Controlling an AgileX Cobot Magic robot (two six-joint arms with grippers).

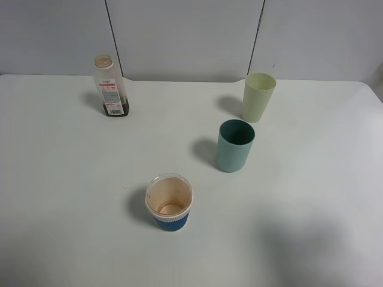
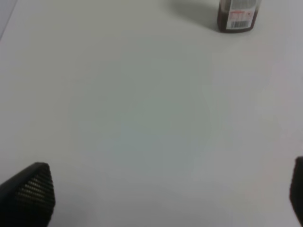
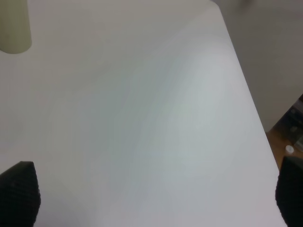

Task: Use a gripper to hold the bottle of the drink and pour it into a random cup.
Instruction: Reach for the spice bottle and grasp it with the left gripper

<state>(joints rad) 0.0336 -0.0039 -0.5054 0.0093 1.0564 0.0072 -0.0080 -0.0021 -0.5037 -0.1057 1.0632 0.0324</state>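
Reach direction is what the coming move turns on. In the high view the bottle (image 1: 111, 89) stands at about 10 o'clock on the table (image 1: 66, 203), well apart from every cup. It is upright, its long axis vertical, with the drink (image 1: 115, 109) a dark band low inside it. We see its base ahead of the left gripper (image 2: 163, 196), off the jaws' centreline toward roughly 1 o'clock of their heading, with bare table between. That gripper's jaws stand wide with nothing in them. The right gripper (image 3: 154, 194) is likewise spread wide and empty, and its view holds only the foot of the pale tumbler (image 3: 14, 28). We judge the left arm the nearer one, so a side-on grasp of the upright body falls to it. The teal cup (image 1: 235, 145) sits at 2 o'clock from the table's middle. We count one bottle, two grippers and three cups: the teal cup, the pale tumbler and the blue paper cup (image 1: 169, 202).
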